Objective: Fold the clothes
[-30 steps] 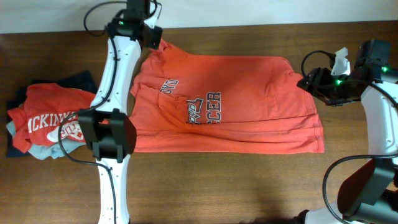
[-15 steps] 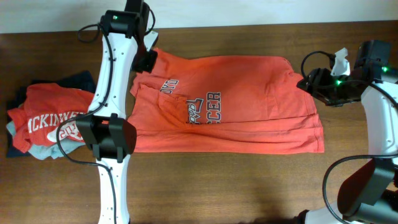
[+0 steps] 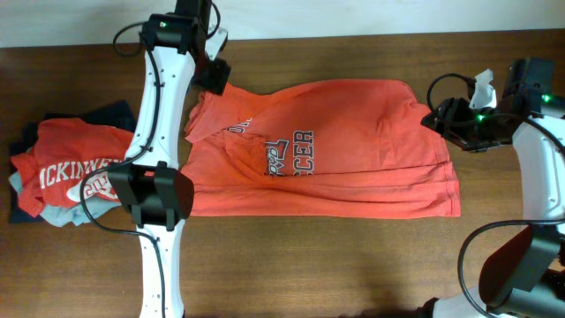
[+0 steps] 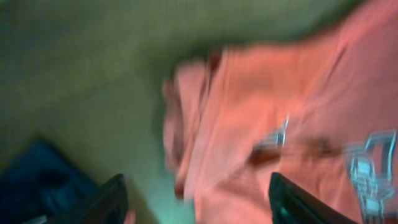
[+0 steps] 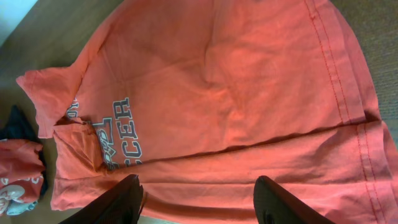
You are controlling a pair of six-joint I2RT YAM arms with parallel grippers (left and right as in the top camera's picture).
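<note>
The clothes, one orange-red T-shirt (image 3: 353,141) with grey-and-white chest lettering, lie spread across the middle of the table. The shirt's top left corner is folded inward and covers part of the print. My left gripper (image 3: 214,78) hovers at that corner. In the blurred left wrist view the left gripper (image 4: 199,208) is open, with rumpled shirt fabric (image 4: 249,124) below and nothing between the fingers. My right gripper (image 3: 434,117) sits at the shirt's right edge. In the right wrist view the right gripper (image 5: 199,205) stands open above the shirt (image 5: 236,93) and grips nothing.
A pile of folded garments (image 3: 66,172) lies at the table's left: a red shirt with white print on pale blue and navy pieces. The left arm reaches along the shirt's left edge. Bare wooden table (image 3: 353,265) runs along the front.
My left gripper, shut on the shirt's top left corner a second ago, brought it down toward the print and has opened, letting the fabric drop. The right arm has not moved.
</note>
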